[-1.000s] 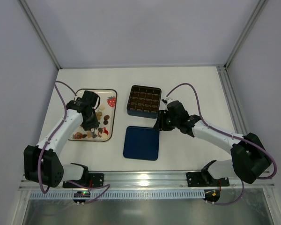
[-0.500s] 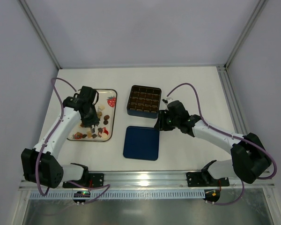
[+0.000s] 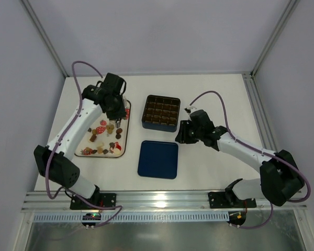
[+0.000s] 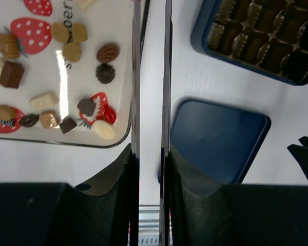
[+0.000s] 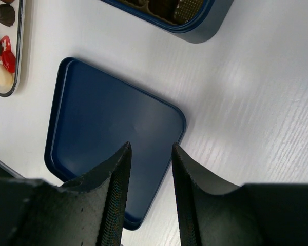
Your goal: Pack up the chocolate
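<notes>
White bench fills the enclosure floor, with pale walls on three sides. On its left lies a cream-white tray printed with red strawberries. The chocolate is scattered loose in it: small dark brown, light brown, tan and whitish pieces, most of them in the tray's near half. To the right of the tray stands a square dark-blue box with a brown grid insert, and its flat blue lid lies just in front of it.

The left tool hangs over the tray's far right part. Its fingers stand close, with a thin slit between them. Their tips run off the top of the wrist view, so I cannot tell whether they clamp anything. The right tool is near the box's near right corner, above the lid's edge, with its jaws apart and nothing between them.
</notes>
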Controlling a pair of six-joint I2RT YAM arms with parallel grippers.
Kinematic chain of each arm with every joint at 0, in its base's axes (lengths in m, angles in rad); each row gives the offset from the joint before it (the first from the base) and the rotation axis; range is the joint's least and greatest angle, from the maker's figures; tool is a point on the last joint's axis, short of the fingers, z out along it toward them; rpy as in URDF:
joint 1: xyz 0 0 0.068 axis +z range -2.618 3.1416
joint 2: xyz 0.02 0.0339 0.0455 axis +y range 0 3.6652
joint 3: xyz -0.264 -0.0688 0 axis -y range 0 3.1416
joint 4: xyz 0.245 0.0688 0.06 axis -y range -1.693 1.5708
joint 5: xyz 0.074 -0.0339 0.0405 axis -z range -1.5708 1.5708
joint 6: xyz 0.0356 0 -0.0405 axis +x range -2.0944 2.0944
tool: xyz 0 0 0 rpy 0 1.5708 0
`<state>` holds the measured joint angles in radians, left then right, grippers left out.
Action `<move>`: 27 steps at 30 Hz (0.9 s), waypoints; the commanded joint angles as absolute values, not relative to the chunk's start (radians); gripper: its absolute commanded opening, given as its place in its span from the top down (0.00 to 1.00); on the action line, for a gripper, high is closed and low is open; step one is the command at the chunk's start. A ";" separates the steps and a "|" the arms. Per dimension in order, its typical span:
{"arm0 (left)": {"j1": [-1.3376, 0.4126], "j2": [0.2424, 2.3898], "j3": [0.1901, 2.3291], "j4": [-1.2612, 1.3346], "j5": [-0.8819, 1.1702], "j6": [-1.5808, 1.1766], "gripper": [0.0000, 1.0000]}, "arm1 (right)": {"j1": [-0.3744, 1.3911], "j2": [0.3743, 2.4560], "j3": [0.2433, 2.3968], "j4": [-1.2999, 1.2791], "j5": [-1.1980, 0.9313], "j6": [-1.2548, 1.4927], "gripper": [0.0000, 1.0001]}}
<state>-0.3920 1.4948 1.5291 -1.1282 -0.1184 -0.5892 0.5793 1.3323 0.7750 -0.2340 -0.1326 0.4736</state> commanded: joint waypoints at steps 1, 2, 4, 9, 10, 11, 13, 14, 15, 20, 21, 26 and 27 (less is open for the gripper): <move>-0.454 1.606 1.686 -1.132 -0.118 -0.571 0.87 | 0.555 1.272 0.824 -0.258 -0.114 0.454 0.60; -0.466 1.636 1.725 -1.135 -0.123 -0.566 0.87 | 0.549 1.266 0.825 -0.262 -0.112 0.453 0.61; -0.497 1.724 1.825 -1.140 -0.123 -0.561 0.87 | 0.535 1.249 0.825 -0.281 -0.112 0.449 0.60; -0.531 1.879 1.976 -1.146 -0.112 -0.554 0.87 | 0.508 1.210 0.825 -0.316 -0.109 0.442 0.60; -0.534 1.914 2.008 -1.146 -0.110 -0.552 0.87 | 0.503 1.206 0.825 -0.319 -0.109 0.440 0.60; -0.538 1.930 2.022 -1.146 -0.106 -0.554 0.87 | 0.499 1.198 0.825 -0.324 -0.109 0.439 0.60; -0.545 1.966 2.049 -1.141 -0.100 -0.554 0.87 | 0.492 1.190 0.825 -0.331 -0.110 0.437 0.60; -0.548 1.976 2.059 -1.140 -0.095 -0.554 0.87 | 0.489 1.189 0.825 -0.334 -0.110 0.434 0.60; -0.555 1.988 2.065 -1.135 -0.092 -0.552 0.87 | 0.486 1.183 0.824 -0.339 -0.110 0.433 0.60; -0.569 2.043 2.094 -1.137 -0.092 -0.561 0.87 | 0.479 1.177 0.818 -0.342 -0.112 0.429 0.61; -0.569 2.046 2.092 -1.138 -0.094 -0.564 0.87 | 0.477 1.177 0.816 -0.339 -0.112 0.428 0.60; -0.575 2.057 2.091 -1.134 -0.106 -0.569 0.85 | 0.472 1.181 0.813 -0.336 -0.120 0.426 0.60; -0.575 2.057 2.088 -1.135 -0.109 -0.569 0.85 | 0.472 1.181 0.811 -0.333 -0.121 0.426 0.60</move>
<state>-0.5720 2.0621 2.0495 -1.1419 -0.1024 -0.5682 0.4793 1.2057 0.7837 -0.3389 -0.1219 0.4458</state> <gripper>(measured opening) 0.285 0.396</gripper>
